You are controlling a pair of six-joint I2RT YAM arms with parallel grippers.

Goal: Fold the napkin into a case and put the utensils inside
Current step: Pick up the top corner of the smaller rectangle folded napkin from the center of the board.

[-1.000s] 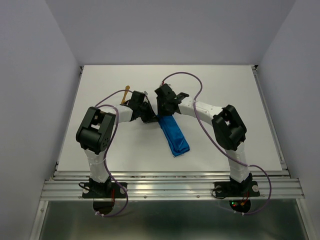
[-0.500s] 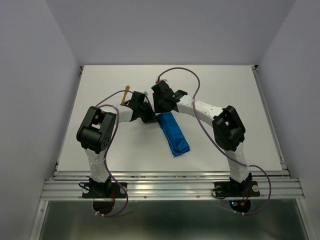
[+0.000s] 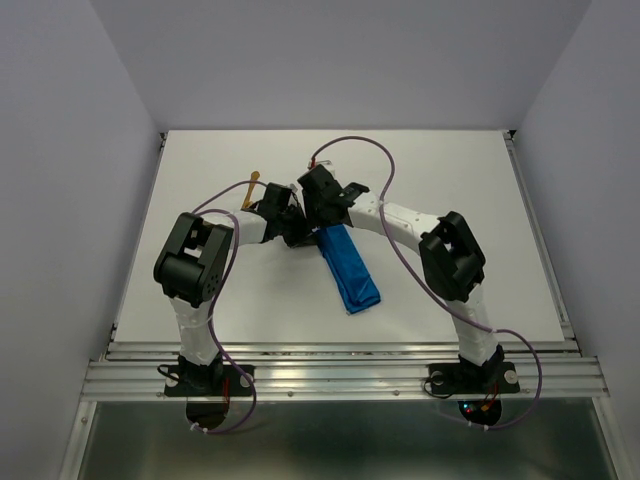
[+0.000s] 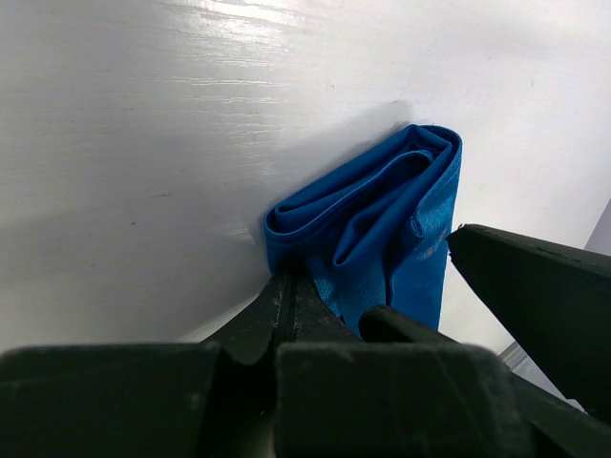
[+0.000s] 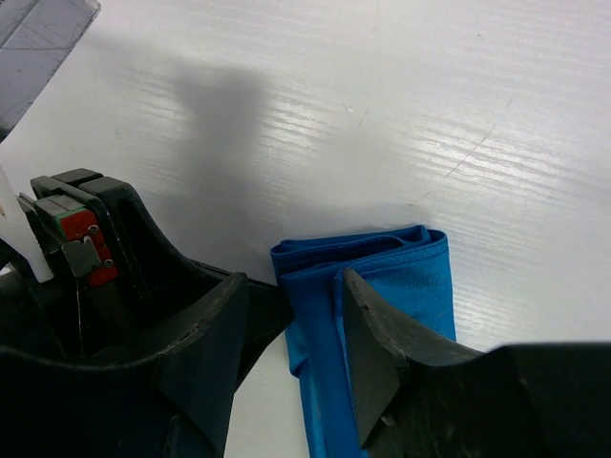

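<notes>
The napkin (image 3: pixel 350 268) lies folded into a narrow bright blue case, running from the table's middle toward the near edge. Its far end shows layered folds (image 4: pixel 382 205) (image 5: pixel 401 272). My left gripper (image 3: pixel 294 228) (image 4: pixel 286 279) is shut, its tips pinching the cloth's edge at that far end's left corner. My right gripper (image 3: pixel 322 207) (image 5: pixel 291 348) hovers open just above the same end. One finger (image 5: pixel 382 353) is over the cloth and the other stands over the left gripper. A slim golden utensil (image 3: pixel 251 189) lies behind the left arm, partly hidden.
The white table (image 3: pixel 450 180) ends at metal rails on the near side (image 3: pixel 340 375). Both forearms meet over the table's middle, and purple cables (image 3: pixel 360 150) arch above them. Grey walls close in the left and right sides.
My right gripper has shifted slightly left and away from the near edge, and its jaws have spread wider. The left gripper and the napkin have stayed put.
</notes>
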